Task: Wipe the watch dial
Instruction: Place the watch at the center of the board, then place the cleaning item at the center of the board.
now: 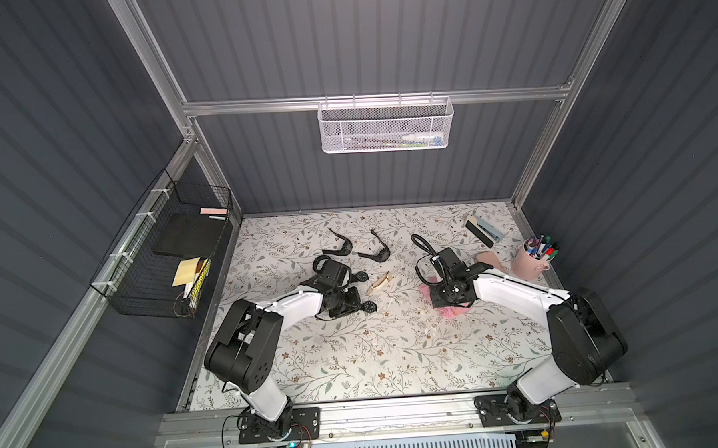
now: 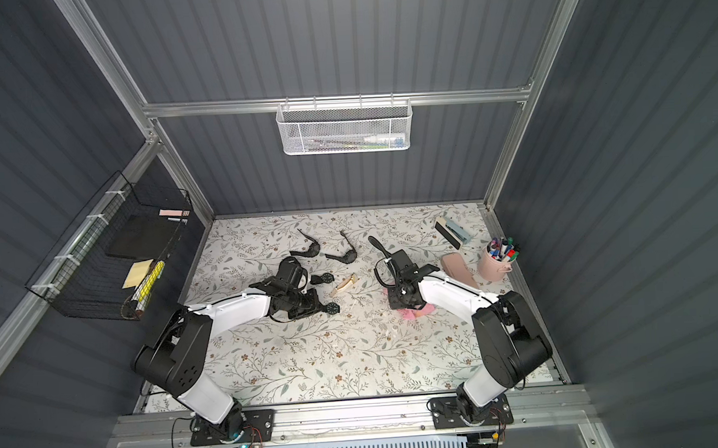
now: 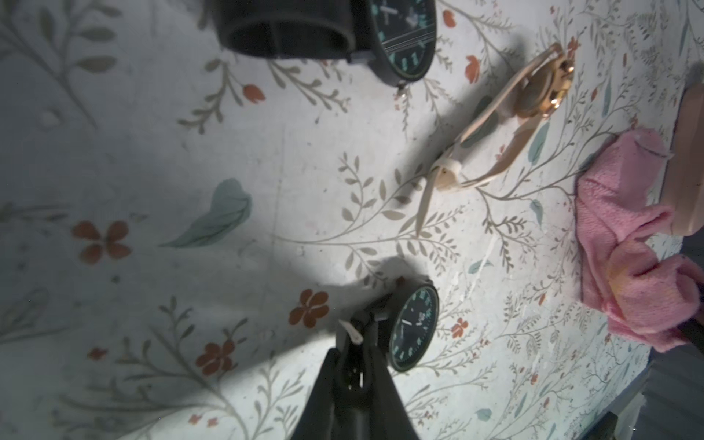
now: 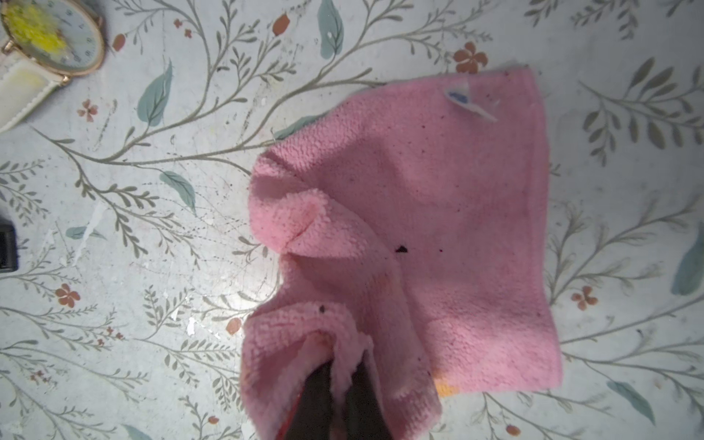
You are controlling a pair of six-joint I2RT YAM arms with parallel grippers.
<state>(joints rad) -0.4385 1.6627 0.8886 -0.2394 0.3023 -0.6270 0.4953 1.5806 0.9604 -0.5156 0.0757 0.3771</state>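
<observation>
now left gripper (image 3: 354, 362) pinches black watch (image 3: 413, 327) strap, right gripper (image 4: 343, 371) pinches pink cloth (image 4: 438, 213).

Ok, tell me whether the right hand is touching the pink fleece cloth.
Touching. The right wrist view shows the right hand shut on a fold of the pink fleece cloth.

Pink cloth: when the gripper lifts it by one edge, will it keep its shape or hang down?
The cloth will probably hang limp: it folds and bunches where the right gripper pinches it. Its fluffy pile suggests it is light and should not slip easily. Pushed, it likely crumples.
</observation>
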